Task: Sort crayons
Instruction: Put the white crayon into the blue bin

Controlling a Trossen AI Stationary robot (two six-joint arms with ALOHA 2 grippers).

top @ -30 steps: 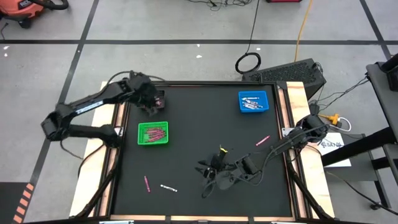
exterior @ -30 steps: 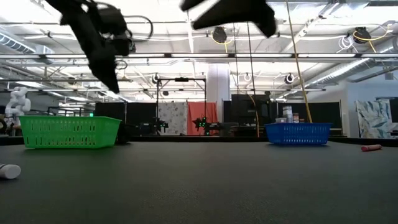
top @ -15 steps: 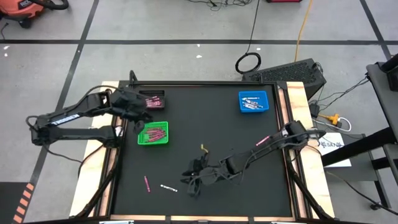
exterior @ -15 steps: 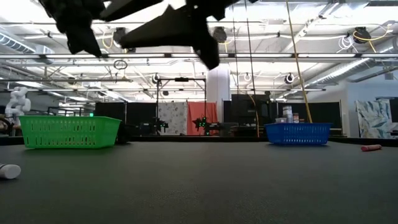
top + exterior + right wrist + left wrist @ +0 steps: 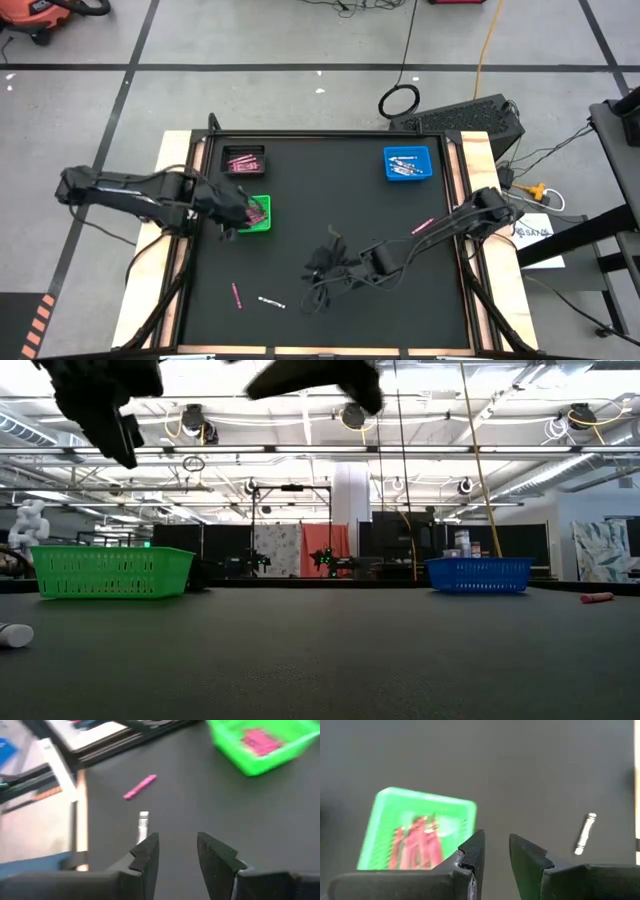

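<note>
High view, taking the green tray [image 5: 252,215] as landmark: my left tool [image 5: 232,212] hangs over its left edge, parted and empty, a fair sign its load went into the dark tray. Below the tray lie a pink crayon [image 5: 237,295] and a white crayon [image 5: 270,301], so my right tool [image 5: 318,272], right of them, parted and empty, faces them for pickup. Another pink one [image 5: 422,226] lies far right.

The left gripper [image 5: 232,212] now hangs over the nine o'clock edge of the green tray [image 5: 258,217], having come down from the dark tray [image 5: 243,159] at eleven o'clock. The right gripper [image 5: 318,272] has stayed just below the table's centre, empty.
</note>
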